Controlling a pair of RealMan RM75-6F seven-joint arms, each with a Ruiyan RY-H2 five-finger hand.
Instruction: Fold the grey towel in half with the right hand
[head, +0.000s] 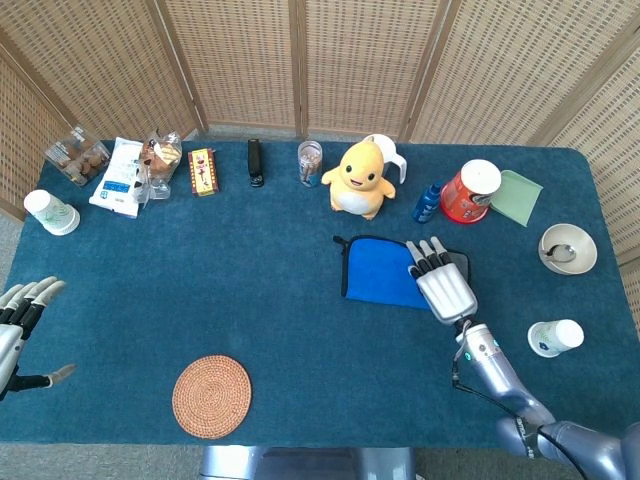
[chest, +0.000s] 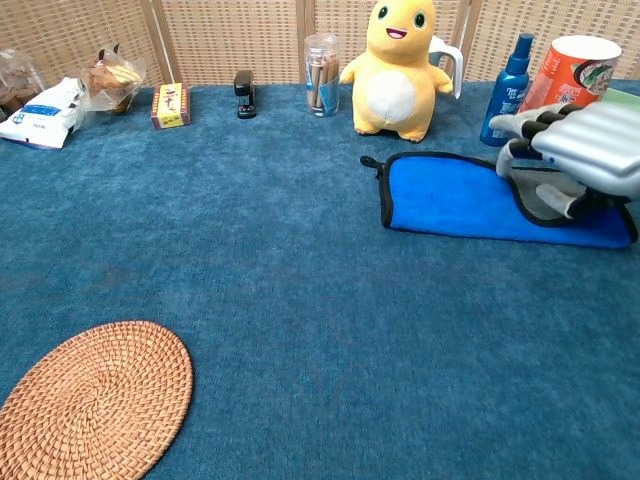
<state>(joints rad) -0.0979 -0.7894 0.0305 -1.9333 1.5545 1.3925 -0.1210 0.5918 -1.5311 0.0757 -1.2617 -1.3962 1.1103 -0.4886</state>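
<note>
The towel (head: 380, 272) (chest: 450, 205) lies right of the table's middle, blue face up with black trim, just in front of the yellow plush toy. A grey flap (chest: 545, 200) of it shows at its right end. My right hand (head: 442, 283) (chest: 575, 150) is over that end, fingers pointing away from me and curled down over the flap, which lies on the towel below. My left hand (head: 20, 320) hovers off the table's near left edge with its fingers apart and nothing in them.
Behind the towel stand a yellow plush toy (head: 357, 178), a blue spray bottle (chest: 512, 75) and a red cup (chest: 575, 68). A bowl (head: 567, 249) and a paper cup (head: 556, 338) sit to the right. A woven coaster (head: 211, 396) lies near front left. Snacks line the back left.
</note>
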